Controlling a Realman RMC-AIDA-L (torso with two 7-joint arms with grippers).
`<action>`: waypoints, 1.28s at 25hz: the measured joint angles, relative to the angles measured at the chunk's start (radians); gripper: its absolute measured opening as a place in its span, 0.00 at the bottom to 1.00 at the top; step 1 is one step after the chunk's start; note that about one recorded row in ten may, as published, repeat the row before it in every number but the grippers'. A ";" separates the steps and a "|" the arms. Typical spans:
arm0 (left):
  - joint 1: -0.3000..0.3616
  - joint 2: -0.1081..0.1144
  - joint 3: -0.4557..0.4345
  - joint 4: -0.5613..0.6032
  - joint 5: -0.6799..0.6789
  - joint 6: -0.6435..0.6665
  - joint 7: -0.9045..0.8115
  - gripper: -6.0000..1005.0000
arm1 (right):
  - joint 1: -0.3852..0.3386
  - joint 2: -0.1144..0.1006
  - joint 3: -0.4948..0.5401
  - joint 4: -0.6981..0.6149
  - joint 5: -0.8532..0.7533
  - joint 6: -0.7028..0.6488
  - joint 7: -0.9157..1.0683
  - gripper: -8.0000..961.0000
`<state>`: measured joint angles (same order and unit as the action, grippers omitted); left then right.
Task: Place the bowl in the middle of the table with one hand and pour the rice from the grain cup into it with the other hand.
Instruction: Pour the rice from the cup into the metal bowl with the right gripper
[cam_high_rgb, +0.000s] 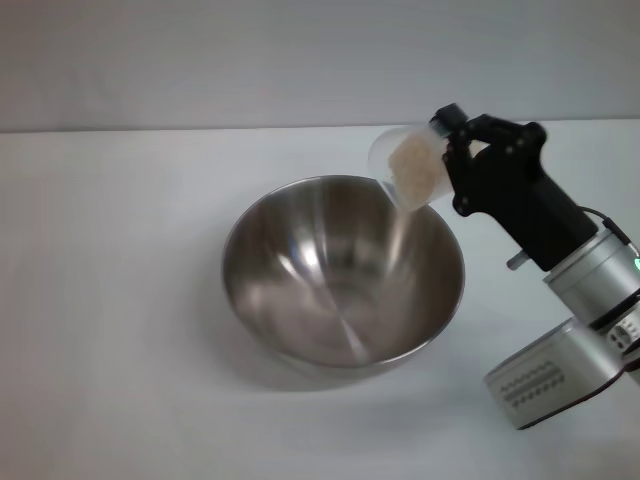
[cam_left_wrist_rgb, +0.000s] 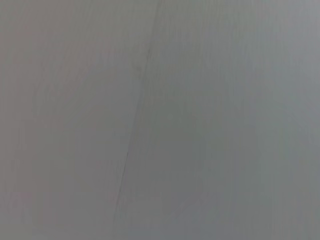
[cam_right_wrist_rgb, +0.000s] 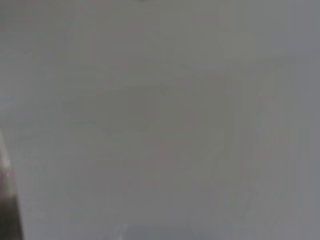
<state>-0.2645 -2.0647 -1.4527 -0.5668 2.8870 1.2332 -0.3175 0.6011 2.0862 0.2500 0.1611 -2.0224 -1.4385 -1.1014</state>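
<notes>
The bowl (cam_high_rgb: 343, 275) is sitting upright near the middle of the table (cam_high_rgb: 110, 300), its inside looking bare. Over its far right rim, the cup (cam_high_rgb: 408, 166) is tilting mouth-down toward the bowl, rice (cam_high_rgb: 414, 170) crowding at its lip. The right gripper (cam_high_rgb: 452, 150) is clamping the cup from the right. Both wrist views are showing mostly blank grey.
</notes>
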 joint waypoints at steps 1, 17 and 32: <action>0.000 0.000 0.000 -0.001 0.000 0.000 0.000 0.29 | 0.003 0.000 0.000 0.000 -0.010 0.007 -0.038 0.03; 0.007 0.000 0.000 -0.007 -0.001 0.002 -0.004 0.29 | 0.032 -0.002 0.000 -0.034 -0.187 0.006 -0.400 0.03; 0.020 0.000 0.002 -0.019 -0.002 0.003 -0.012 0.29 | 0.066 -0.005 0.000 -0.105 -0.302 0.006 -0.537 0.03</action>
<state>-0.2445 -2.0647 -1.4503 -0.5862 2.8854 1.2364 -0.3300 0.6670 2.0816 0.2500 0.0558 -2.3246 -1.4325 -1.6381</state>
